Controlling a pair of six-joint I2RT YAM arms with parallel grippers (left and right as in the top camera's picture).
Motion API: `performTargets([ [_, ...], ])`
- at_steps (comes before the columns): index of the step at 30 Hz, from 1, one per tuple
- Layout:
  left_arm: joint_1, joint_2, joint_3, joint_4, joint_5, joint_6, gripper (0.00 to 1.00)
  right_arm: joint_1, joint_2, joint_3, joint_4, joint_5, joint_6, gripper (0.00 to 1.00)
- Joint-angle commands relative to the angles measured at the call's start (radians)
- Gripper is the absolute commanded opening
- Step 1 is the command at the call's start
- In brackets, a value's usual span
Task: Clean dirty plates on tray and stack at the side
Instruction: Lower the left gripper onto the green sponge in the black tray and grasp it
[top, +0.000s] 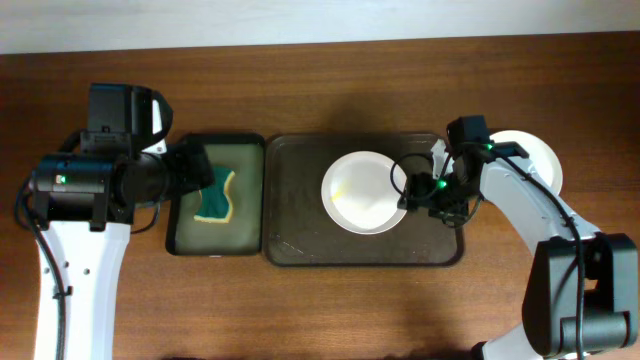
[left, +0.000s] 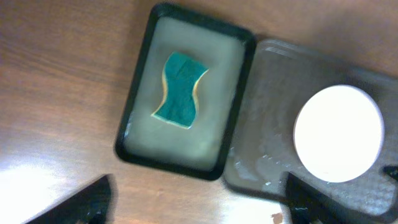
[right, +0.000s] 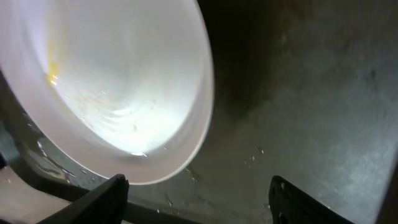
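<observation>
One white plate (top: 362, 192) lies on the dark-brown tray (top: 300, 215), with a small yellow speck left of its middle. In the right wrist view this plate (right: 112, 81) fills the upper left, wet, with yellow specks near its left side. My right gripper (top: 408, 190) is open at the plate's right rim; its fingertips (right: 99, 202) straddle bare wet tray floor (right: 298, 93) just short of the rim. A white plate (top: 538, 160) lies on the wood at the right, partly hidden by the right arm. My left gripper (top: 195, 168) hangs open and empty over the narrow tray.
A narrow dark-green tray (top: 180, 225) lies left of the brown tray and holds a green sponge (top: 217, 197) with a yellow edge. From the left wrist the sponge (left: 180, 89) sits in its tray (left: 134, 112), with the brown tray (left: 261, 168) and plate (left: 339, 134) beside it.
</observation>
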Motion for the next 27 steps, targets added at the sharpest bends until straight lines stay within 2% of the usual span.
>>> performTargets([
  [1,-0.003,0.0,-0.039,-0.003,-0.051,0.007,0.74,0.005,0.003,0.026,0.028,-0.008,-0.01,0.76],
  [7,-0.003,0.002,-0.164,0.016,-0.087,0.006,0.78,0.005,0.003,0.026,0.068,-0.009,-0.01,0.82],
  [11,-0.003,0.002,-0.305,0.148,-0.087,0.006,0.77,0.006,0.003,0.026,0.068,-0.009,-0.01,0.82],
  [13,-0.003,0.002,-0.367,0.182,-0.087,0.006,0.88,0.006,0.003,0.026,0.071,-0.009,-0.01,0.82],
  [14,-0.003,0.002,-0.385,0.187,-0.087,0.006,0.89,0.006,0.003,0.026,0.072,-0.009,-0.01,0.82],
  [21,-0.003,0.029,-0.436,0.254,-0.088,0.006,0.89,0.006,0.003,0.026,0.087,-0.009,-0.01,0.82],
  [24,-0.003,0.067,-0.436,0.346,-0.089,0.019,0.79,0.006,0.003,0.026,0.09,-0.009,-0.01,0.82],
  [27,-0.003,0.121,-0.436,0.399,-0.086,0.049,0.79,0.006,0.003,0.026,0.09,-0.009,-0.01,0.82],
])
